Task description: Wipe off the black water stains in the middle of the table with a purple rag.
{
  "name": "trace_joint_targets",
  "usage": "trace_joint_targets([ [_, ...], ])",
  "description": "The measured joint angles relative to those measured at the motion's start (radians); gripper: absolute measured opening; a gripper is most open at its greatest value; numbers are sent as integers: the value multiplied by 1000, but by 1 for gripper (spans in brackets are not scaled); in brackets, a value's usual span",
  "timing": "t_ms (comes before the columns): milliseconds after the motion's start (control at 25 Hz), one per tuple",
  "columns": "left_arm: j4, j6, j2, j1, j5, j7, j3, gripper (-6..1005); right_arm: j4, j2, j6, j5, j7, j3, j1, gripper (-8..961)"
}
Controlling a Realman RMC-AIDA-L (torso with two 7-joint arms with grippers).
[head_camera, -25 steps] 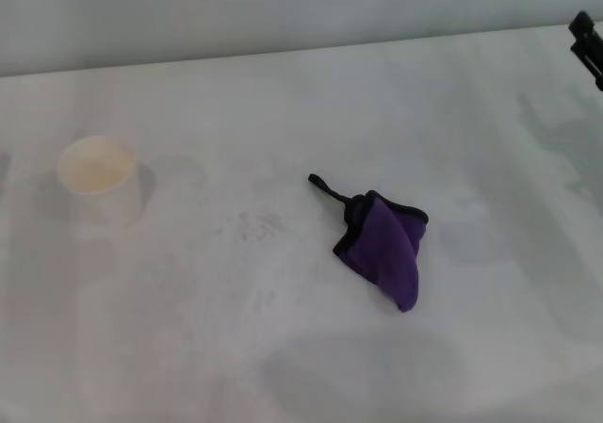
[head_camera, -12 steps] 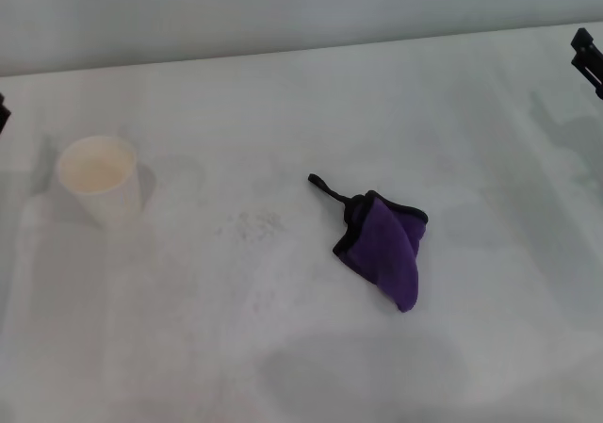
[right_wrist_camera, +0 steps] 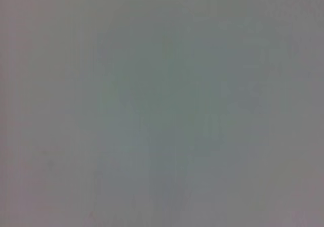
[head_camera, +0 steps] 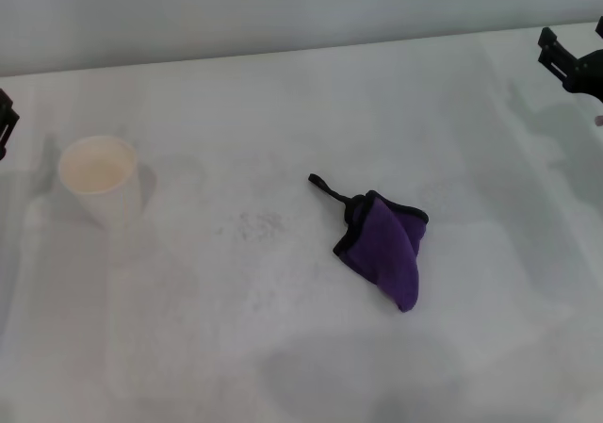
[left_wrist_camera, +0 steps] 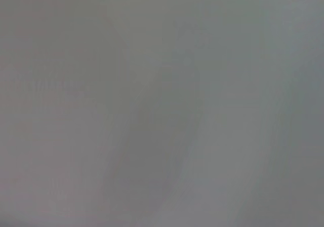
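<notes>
Purple rag [head_camera: 384, 250] lies bunched on table [head_camera: 283, 93], unheld, just beside faint stain specks [head_camera: 259, 225]. Right gripper [head_camera: 575, 63] at far edge, left gripper [head_camera: 6, 122] at opposite edge; finger state of right: open; of left: cannot tell.

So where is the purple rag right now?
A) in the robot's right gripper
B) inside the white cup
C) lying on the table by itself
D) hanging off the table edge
C: the purple rag lies crumpled on the table, apart from the paper cup, with the right gripper far off at the table's back edge.
</notes>
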Motion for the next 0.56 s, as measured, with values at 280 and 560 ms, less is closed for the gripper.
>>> trace_joint_targets([
  [280, -5, -15, 3, 1, 0, 0, 0, 847, -6, 5, -9, 4, -1, 11, -11, 864],
  [560, -17, -31, 2, -16, 3, 10, 0, 847, -12, 9, -1, 11, -1, 13, -27, 864],
])
